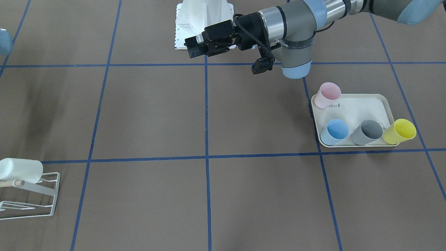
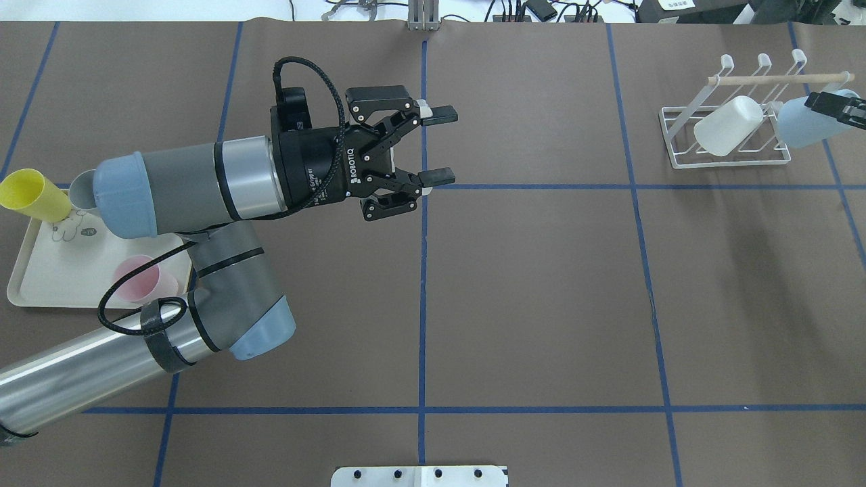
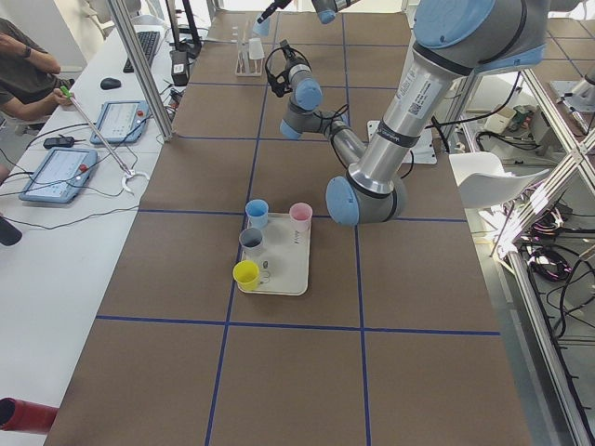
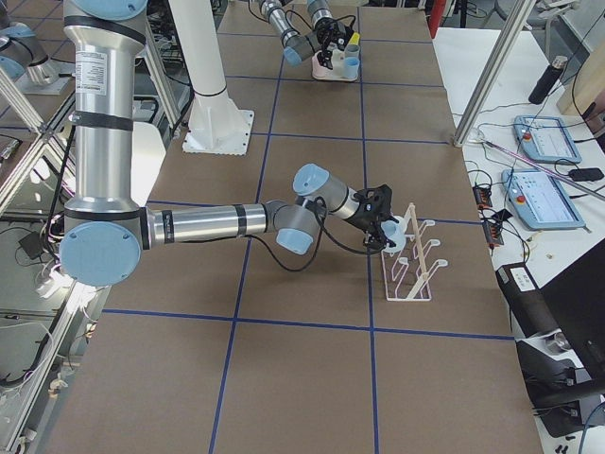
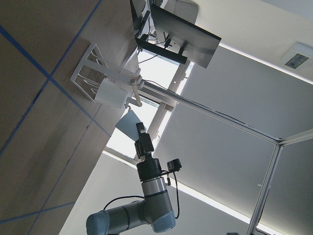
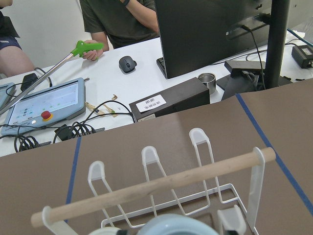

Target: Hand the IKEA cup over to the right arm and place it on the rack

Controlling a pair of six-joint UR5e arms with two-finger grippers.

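Observation:
My right gripper [image 2: 831,107] is at the far right, shut on a pale blue IKEA cup [image 2: 800,124]. It holds the cup on its side at the right end of the white wire rack [image 2: 678,138], under the wooden dowel [image 2: 778,76]. A white cup [image 2: 727,125] lies on the rack's prongs. In the right wrist view the blue cup's rim [image 6: 178,224] sits just below the dowel [image 6: 146,188]. My left gripper [image 2: 441,147] is open and empty over the table's middle, far from the rack.
A cream tray [image 1: 362,108] on my left side holds a pink cup [image 1: 327,94], a blue cup [image 1: 335,131], a grey cup [image 1: 368,131] and a yellow cup [image 1: 400,131]. Operators, tablets and a monitor are beyond the table's far edge [image 6: 146,105].

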